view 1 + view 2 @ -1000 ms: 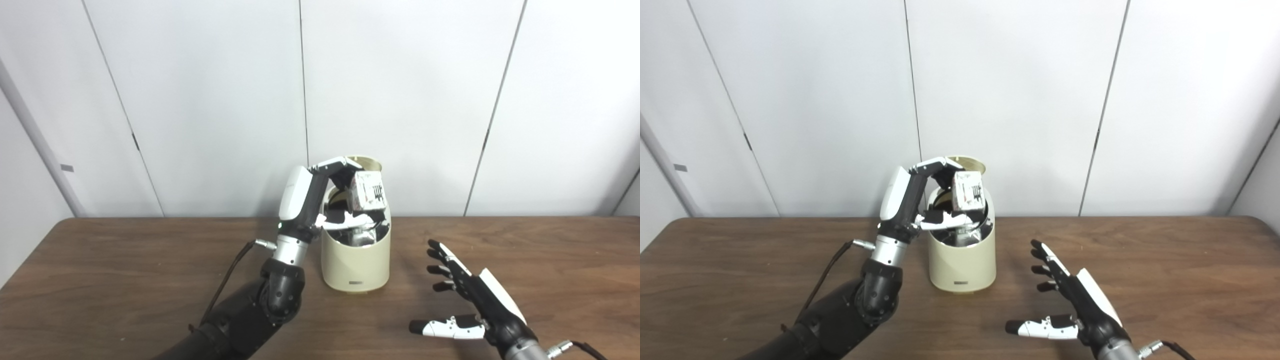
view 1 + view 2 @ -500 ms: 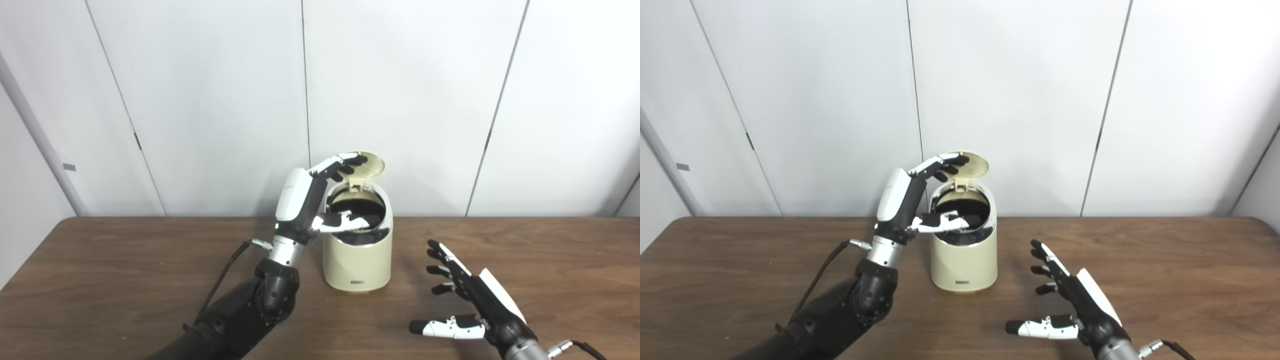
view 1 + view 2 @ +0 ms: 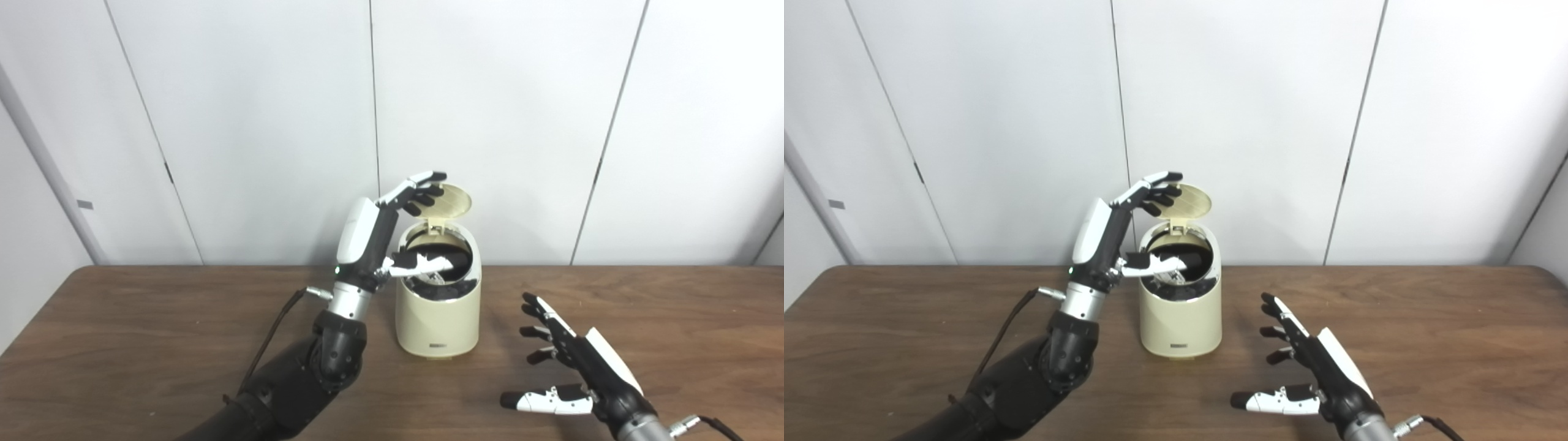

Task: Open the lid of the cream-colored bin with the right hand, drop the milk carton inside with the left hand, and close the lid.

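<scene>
while the right hand (image 3: 582, 380) is hovering nearest the camera, low over the wooden table (image 3: 122, 343) with its fingers spread and nothing in it, the work farther back is looking mostly done. just beyond that hand and off to its left, the cream-colored bin (image 3: 436, 318) is standing upright, well apart from those fingers. beside the bin's near-left wall the left hand (image 3: 392, 233) is reaching over the mouth, its fingers splayed and holding nothing, the thumb lying across the dark opening and the upper fingertips sitting close to the front of the lid (image 3: 450, 202), though contact is impossible to confirm. below that thumb, inside the dark opening, a pale scrap with print on it is showing, which is probably the milk carton (image 3: 1168, 277) lying down in the bin; it is too small to be sure. behind the left hand the lid is standing raised on its hinge at the far rim, its ribbed underside facing forward. judging the progress: opening is done, the drop seems done since neither hand is carrying anything, and closing the lid is what is remaining. counting up: two hands, one bin, one lid, one carton glimpsed at most, one table, and farthest back the pale panelled wall (image 3: 245, 122).
</scene>
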